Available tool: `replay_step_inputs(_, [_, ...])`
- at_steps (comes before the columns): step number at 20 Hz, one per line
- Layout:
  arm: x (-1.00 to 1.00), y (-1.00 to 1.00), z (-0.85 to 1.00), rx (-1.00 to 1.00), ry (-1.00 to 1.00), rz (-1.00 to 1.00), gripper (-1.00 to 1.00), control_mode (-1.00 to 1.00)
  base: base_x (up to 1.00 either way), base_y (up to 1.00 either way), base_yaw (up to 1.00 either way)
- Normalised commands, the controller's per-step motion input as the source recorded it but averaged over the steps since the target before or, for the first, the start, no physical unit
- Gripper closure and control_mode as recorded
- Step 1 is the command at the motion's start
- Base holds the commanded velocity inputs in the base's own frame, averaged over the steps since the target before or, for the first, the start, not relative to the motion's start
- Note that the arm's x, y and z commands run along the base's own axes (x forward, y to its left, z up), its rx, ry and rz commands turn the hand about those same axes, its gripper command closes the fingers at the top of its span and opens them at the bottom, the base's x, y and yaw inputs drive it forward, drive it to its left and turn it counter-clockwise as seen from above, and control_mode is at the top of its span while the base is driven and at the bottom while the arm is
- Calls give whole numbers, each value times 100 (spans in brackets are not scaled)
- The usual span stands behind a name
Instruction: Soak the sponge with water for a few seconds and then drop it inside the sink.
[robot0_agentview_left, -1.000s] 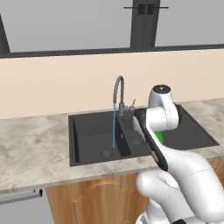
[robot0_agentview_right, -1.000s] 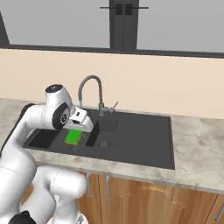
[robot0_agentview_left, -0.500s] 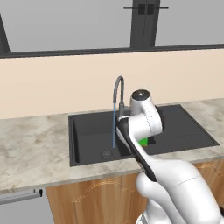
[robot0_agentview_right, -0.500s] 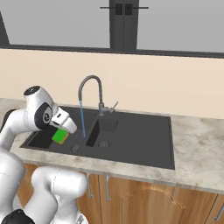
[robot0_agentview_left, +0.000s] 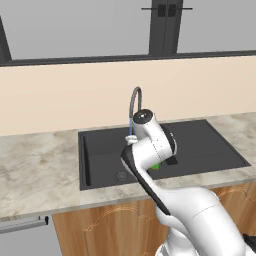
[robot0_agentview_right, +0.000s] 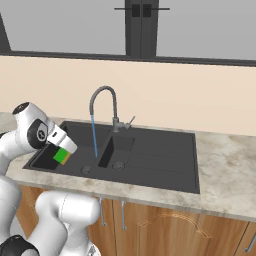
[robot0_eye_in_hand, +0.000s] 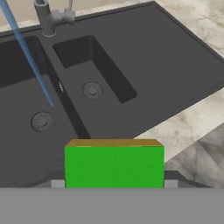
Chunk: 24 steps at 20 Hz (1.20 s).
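Observation:
My gripper (robot0_agentview_right: 62, 151) is shut on the sponge (robot0_agentview_right: 61, 156), a green block with a yellow layer, and holds it in the air above the front of the sink's (robot0_agentview_right: 150, 160) larger basin. In the hand view the sponge (robot0_eye_in_hand: 113, 166) sits between my fingertips at the bottom, green face toward the camera. The water (robot0_agentview_right: 94, 137) falls as a thin blue stream from the grey faucet (robot0_agentview_right: 102, 95) into the larger basin. The stream (robot0_eye_in_hand: 26, 52) stands apart from the sponge, farther back. In the left base view the arm hides most of the sponge (robot0_agentview_left: 156, 165).
The smaller basin (robot0_eye_in_hand: 92, 74) with its round drain lies beyond the divider, and the larger basin's drain (robot0_eye_in_hand: 41, 121) is below the stream. Marble counter (robot0_agentview_right: 225, 170) surrounds the sink. A beige wall and a window stand behind the faucet.
The arm has swung left with the sponge, carrying it over the larger basin toward its front. The water keeps running.

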Motion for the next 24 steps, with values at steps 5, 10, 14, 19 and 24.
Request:
replay_step_inputs(5, [42, 12, 0, -1, 0, -5, 100, -100, 0, 0, 0])
replay_step_inputs(10, [34, 15, -3, 0, 0, -14, 100, -100, 0, 0, 0])
replay_step_inputs(14, [11, 33, 0, -2, 0, -26, 100, -100, 0, 0, 0])
replay_step_inputs(19, [0, 32, 0, -1, -1, -21, 100, -100, 0, 0, 0])
replay_step_inputs(24, [17, 3, -6, -2, -1, -10, 100, -100, 0, 0, 0])
